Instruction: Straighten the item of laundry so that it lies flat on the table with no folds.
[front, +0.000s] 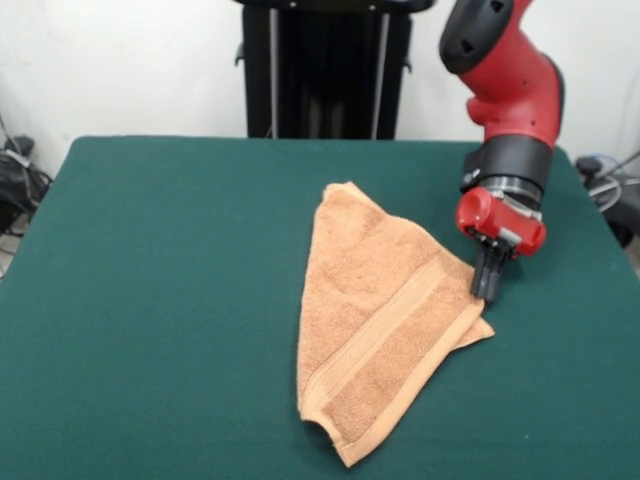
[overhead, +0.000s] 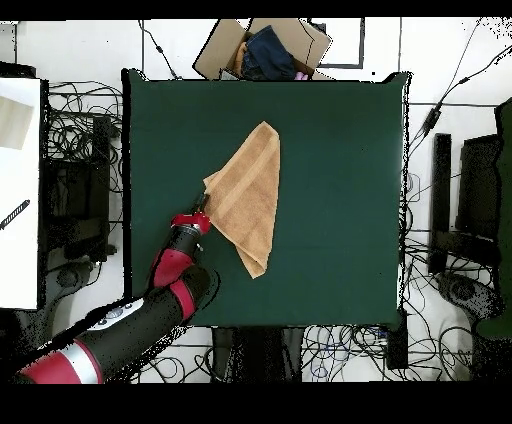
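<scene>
The light orange-tan towel (front: 375, 315) lies on the dark green table (front: 150, 300), folded over on itself into a rough triangle, with a woven band running diagonally across the top layer. A lower layer sticks out at the right corner. My gripper (front: 486, 288) is down at table level, right against that right corner of the towel. In the overhead view the towel (overhead: 250, 195) lies left of the middle of the table (overhead: 340, 200), and the gripper (overhead: 203, 212) is at its left corner. I cannot see whether the gripper holds the cloth.
The red arm (overhead: 165, 285) comes in over the table's lower left edge in the overhead view. A cardboard box (overhead: 265, 48) with dark cloth in it stands just beyond the table's far edge. Cables lie on the floor around the table.
</scene>
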